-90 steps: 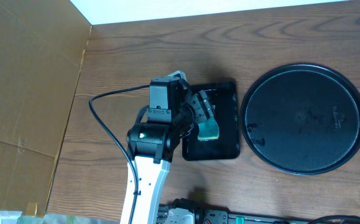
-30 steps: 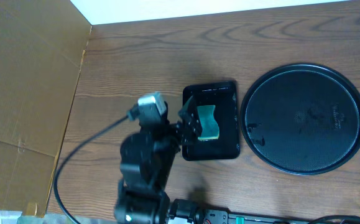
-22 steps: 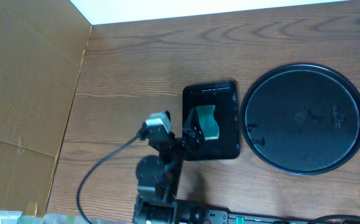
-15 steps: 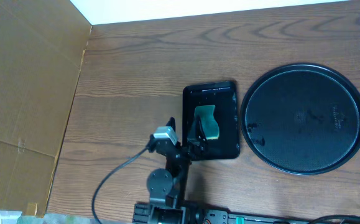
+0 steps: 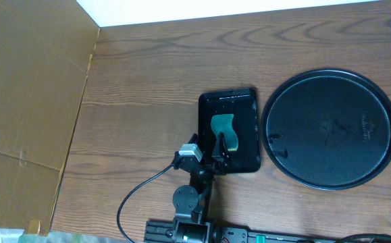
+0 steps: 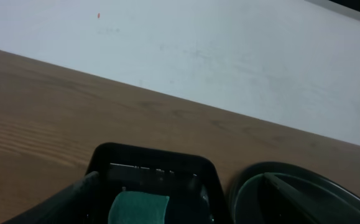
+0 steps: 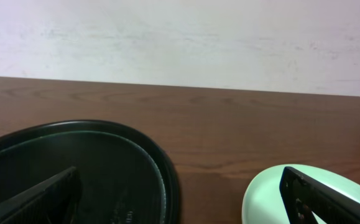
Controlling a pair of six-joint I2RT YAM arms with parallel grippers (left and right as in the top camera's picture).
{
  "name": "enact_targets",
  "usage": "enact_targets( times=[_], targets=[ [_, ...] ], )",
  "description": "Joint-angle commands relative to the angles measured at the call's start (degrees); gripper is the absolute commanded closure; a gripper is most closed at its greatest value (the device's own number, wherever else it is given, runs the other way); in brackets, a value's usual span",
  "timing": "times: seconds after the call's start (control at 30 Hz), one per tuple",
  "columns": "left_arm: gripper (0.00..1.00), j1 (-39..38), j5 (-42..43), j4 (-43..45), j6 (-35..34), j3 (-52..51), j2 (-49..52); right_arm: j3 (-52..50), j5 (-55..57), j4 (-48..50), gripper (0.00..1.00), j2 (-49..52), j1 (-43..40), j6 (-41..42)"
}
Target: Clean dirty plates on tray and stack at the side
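**Overhead and wrist views of the brown wooden table (image 5: 148, 81).** Far to the left of the large round glossy black tray (image 5: 329, 128), a brown cardboard panel (image 5: 26, 101) lies along the table's side. Closer to the round tray, the left hand (image 6: 181, 179) is low at the near end of a small black rectangular tray (image 5: 246, 108). Its fingers are spread apart and grip nothing. The small tray lies just left of the round tray without touching it, and holds a green sponge (image 5: 224, 131). The round tray rests flat on the table. Beside its right rim, the right hand (image 7: 180, 171) is low over the table, fingers wide apart and empty. Just right of the round tray and clear of its rim, a pale mint round plate (image 7: 304, 196) lies on the table. It shows only in the right wrist view, cut off by the frame edge.
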Motion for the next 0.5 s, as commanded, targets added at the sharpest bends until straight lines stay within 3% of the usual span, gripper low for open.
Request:
enact_targets(
  times=[0.0,0.23,0.47],
  targets=[
    [0.2,0.22,-0.83,-0.83,0.52,-0.15,-0.5,-0.09,0.11,-0.22,0.01,-0.39,0.33,1.01],
    [0.2,0.22,-0.85,-7.78,0.55,-0.13,-0.48,-0.09,0.09,-0.22,0.01,-0.39,0.33,1.03],
    [0.2,0.22,-0.83,-7.43,0.52,-0.13,-0.11,-0.09,0.11,-0.22,0.01,-0.39,0.33,1.01]
  ],
)
